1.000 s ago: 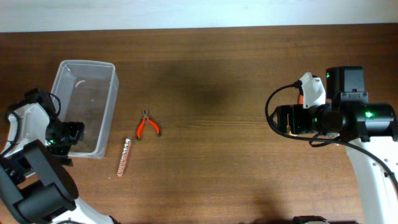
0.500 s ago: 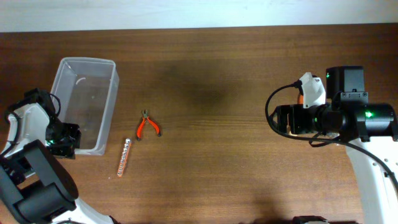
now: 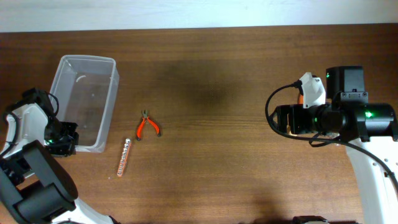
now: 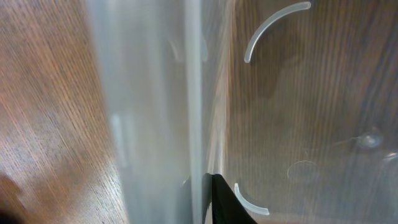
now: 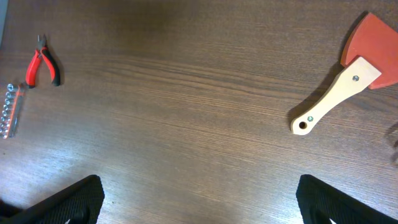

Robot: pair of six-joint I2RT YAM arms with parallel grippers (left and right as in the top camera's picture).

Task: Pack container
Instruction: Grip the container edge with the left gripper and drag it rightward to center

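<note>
The container (image 3: 87, 59), a clear rectangular tub, lies at the table's left side. My left gripper (image 3: 65, 144) sits at its near end wall. In the left wrist view the translucent wall (image 4: 155, 93) runs up between the jaws, and a black fingertip (image 4: 227, 205) presses against its inner face. The left gripper (image 4: 202, 199) is shut on that wall. My right gripper (image 3: 277, 118) hovers at the table's right side, and its jaws (image 5: 199, 199) stand wide open over bare wood, holding nothing.
Red-handled pliers (image 3: 148, 126) and a strip of small sockets (image 3: 124, 157) lie just right of the container; both also show in the right wrist view, pliers (image 5: 42, 65) above strip (image 5: 11, 111). A wooden-handled orange scraper (image 5: 345, 81) lies near the right arm.
The left gripper has closed from wide open onto the container's near wall. The container has shifted slightly toward the far edge. The right arm has not moved.
</note>
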